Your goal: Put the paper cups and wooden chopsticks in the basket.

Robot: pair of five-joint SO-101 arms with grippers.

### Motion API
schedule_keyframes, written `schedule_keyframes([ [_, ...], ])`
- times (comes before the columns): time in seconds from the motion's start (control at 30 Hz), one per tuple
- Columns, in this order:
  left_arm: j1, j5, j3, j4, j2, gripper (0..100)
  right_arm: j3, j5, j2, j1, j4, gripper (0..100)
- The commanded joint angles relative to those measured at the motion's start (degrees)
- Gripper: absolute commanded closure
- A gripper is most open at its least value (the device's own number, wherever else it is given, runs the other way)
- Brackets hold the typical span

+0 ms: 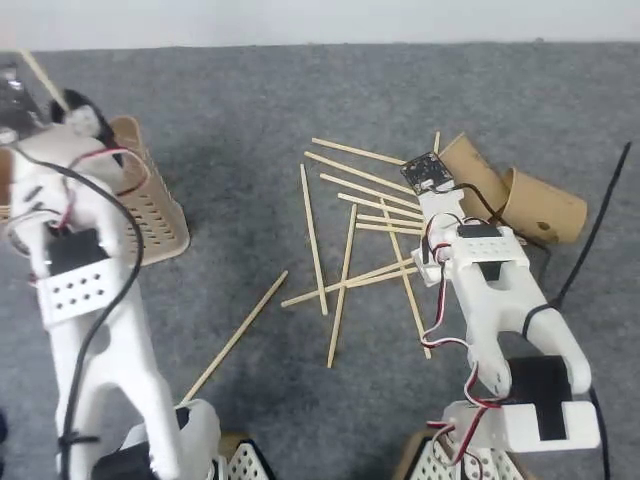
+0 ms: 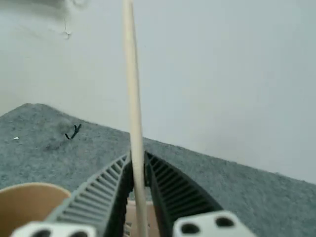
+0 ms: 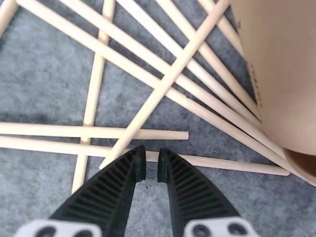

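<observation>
The basket [image 1: 160,220] is standing at the left of the bench [image 1: 240,110]. Above its rim the left hand [image 2: 137,163] is being held, closed on one upright chopstick [image 2: 131,98]. The loose chopsticks [image 1: 345,265] are lying crossed over one another at the middle. The right hand [image 3: 147,165] is being held low over them, fingers drawn close together. Two paper cups [image 1: 540,208] are being supported on their sides just behind it, at the right.

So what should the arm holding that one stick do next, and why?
Probably open the left gripper to drop its chopstick: the jaws are shut on the stick, standing upright, and the basket seems to lie just under that gripper.
</observation>
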Motion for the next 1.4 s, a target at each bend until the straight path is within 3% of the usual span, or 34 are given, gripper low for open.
schedule_keyframes([
  [0.0, 0.97, -1.23, 0.84, -1.93, -2.46, 93, 0.18, 0.70, 0.22, -1.36, -0.75, 94.2],
  [0.17, 0.62, -1.41, 1.19, -1.67, -2.73, 72, 0.18, 0.70, 0.22, -1.36, -0.75, 94.2],
  [0.47, 0.62, -1.14, 0.75, 0.26, -3.08, 71, 0.18, 0.70, 0.22, -1.36, -0.75, 94.2],
  [0.7, 5.10, -4.84, -14.11, 36.92, -14.33, 71, 0.18, 0.70, 0.22, -1.36, -0.75, 94.3],
  [0.87, 15.74, -8.00, -10.68, 48.35, -19.34, 71, 0.18, 0.70, -0.13, -0.84, -0.40, 94.1],
  [1.0, 22.68, -7.21, 0.40, 46.59, -23.12, 71, -2.02, 0.70, -2.24, 1.10, 3.03, 94.0],
  [1.13, 24.79, -4.40, 14.20, 35.96, -27.60, 71, -10.73, 0.79, -8.66, 4.97, 14.46, 93.3],
  [1.27, 24.97, -4.22, 27.30, 24.18, -30.33, 71, -24.97, 4.31, -9.19, 8.13, 29.49, 81.8],
  [1.37, 24.53, -4.22, 32.66, 20.66, -31.56, 71, -36.22, 4.92, -5.14, 9.10, 40.22, 75.7],
])
